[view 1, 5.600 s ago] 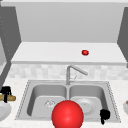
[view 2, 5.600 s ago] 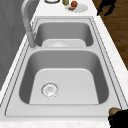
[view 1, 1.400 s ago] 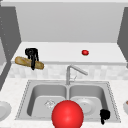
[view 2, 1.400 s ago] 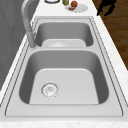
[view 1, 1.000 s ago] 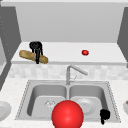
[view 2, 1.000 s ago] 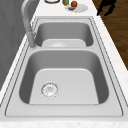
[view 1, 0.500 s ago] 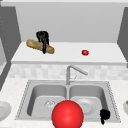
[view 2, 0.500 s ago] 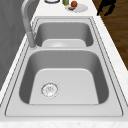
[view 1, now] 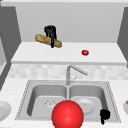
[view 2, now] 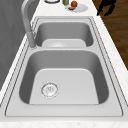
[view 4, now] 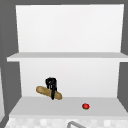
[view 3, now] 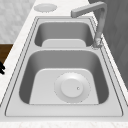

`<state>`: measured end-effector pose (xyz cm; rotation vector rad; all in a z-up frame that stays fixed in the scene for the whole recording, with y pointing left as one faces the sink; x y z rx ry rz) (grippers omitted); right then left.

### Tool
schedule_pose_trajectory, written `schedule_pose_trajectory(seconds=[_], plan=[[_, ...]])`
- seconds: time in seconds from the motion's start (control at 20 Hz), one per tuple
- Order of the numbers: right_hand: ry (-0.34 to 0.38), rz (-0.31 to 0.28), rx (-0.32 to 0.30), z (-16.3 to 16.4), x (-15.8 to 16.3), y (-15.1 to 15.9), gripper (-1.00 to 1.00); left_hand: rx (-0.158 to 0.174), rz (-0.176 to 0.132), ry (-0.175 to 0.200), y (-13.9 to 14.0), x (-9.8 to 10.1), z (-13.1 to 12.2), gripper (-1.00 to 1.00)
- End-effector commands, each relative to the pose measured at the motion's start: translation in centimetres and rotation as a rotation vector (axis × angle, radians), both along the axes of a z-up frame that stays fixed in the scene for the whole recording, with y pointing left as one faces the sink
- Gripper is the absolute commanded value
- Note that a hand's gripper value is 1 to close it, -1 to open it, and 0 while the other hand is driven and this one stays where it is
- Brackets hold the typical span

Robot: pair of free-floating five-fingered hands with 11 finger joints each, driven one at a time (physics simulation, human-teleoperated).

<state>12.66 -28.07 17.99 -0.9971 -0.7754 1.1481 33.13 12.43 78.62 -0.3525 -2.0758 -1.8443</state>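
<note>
Left hand (view 1: 50, 32), fingers curled round a baguette (view 1: 48, 40), is holding it just above the lower shelf (view 1: 30, 53) at far left w/ a tomato (view 1: 85, 52) to its right, apparently mid-placing, needing lowering & release; right hand (view 1: 104, 115) is hanging idle near sink's (view 1: 110, 100) front right, fingers unclear.

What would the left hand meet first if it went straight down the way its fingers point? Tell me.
The left hand, curled round the baguette, points down at the lower shelf. Straight down, the loaf would likely touch that white shelf first; the red tomato sits well to the right. Depth is uncertain.
</note>
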Motion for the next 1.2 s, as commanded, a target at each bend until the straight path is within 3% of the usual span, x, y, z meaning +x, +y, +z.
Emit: schedule_pose_trajectory(seconds=[0.0, 0.4, 0.6, 0.75, 0.85, 1.15], plan=[[0.0, 0.0, 0.0, 0.0, 0.0, 0.0, 0.0, -0.102, 0.0, -0.086, -0.5, 1.5, -0.8, 1.0], [0.0, 0.0, 0.0, 0.0, 0.0, 0.0, 0.0, -0.189, 0.005, -0.139, -1.2, 5.6, -3.7, 1.0], [0.0, 0.0, 0.0, 0.0, 0.0, 0.0, 0.0, -0.192, 0.01, -0.141, -1.8, 8.3, -6.1, 1.0], [0.0, 0.0, 0.0, 0.0, 0.0, 0.0, 0.0, -0.157, 0.062, -0.132, -2.3, 9.8, -8.6, 1.0], [0.0, 0.0, 0.0, 0.0, 0.0, 0.0, 0.0, -0.144, 0.064, -0.135, -2.8, 10.8, -9.9, 1.0], [0.0, 0.0, 0.0, 0.0, 0.0, 0.0, 0.0, -0.167, 0.053, -0.164, -4.2, 13.4, -14.2, 1.0]])
